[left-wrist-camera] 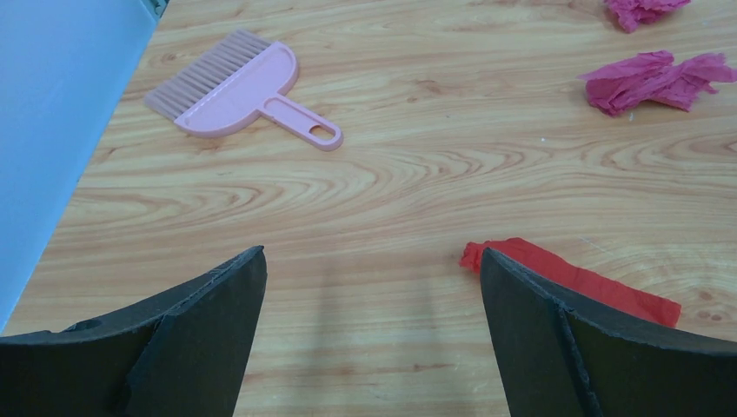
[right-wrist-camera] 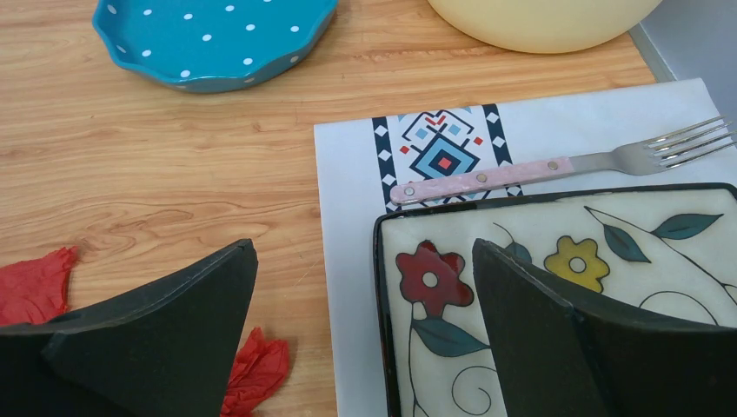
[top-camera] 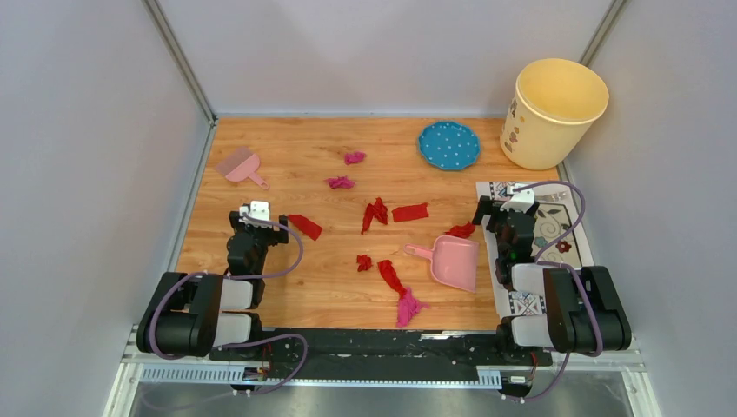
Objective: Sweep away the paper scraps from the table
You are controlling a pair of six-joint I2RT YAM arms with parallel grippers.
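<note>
My left tool [left-wrist-camera: 372, 261], near the left edge of the bench [top-camera: 287, 287], and my right tool [right-wrist-camera: 365, 252], over the mat [right-wrist-camera: 348, 174] at its right edge, both gape wide, holding nothing. The paper scraps [top-camera: 409, 212] lie strewn mid-bench beside the dustpan [top-camera: 458, 263]; the brush [left-wrist-camera: 230, 87] lies toward the far left corner

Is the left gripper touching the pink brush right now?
Apart. The left wrist view shows the left gripper open and holding nothing, with a broad stretch of table showing between its fingertips and the brush.
</note>
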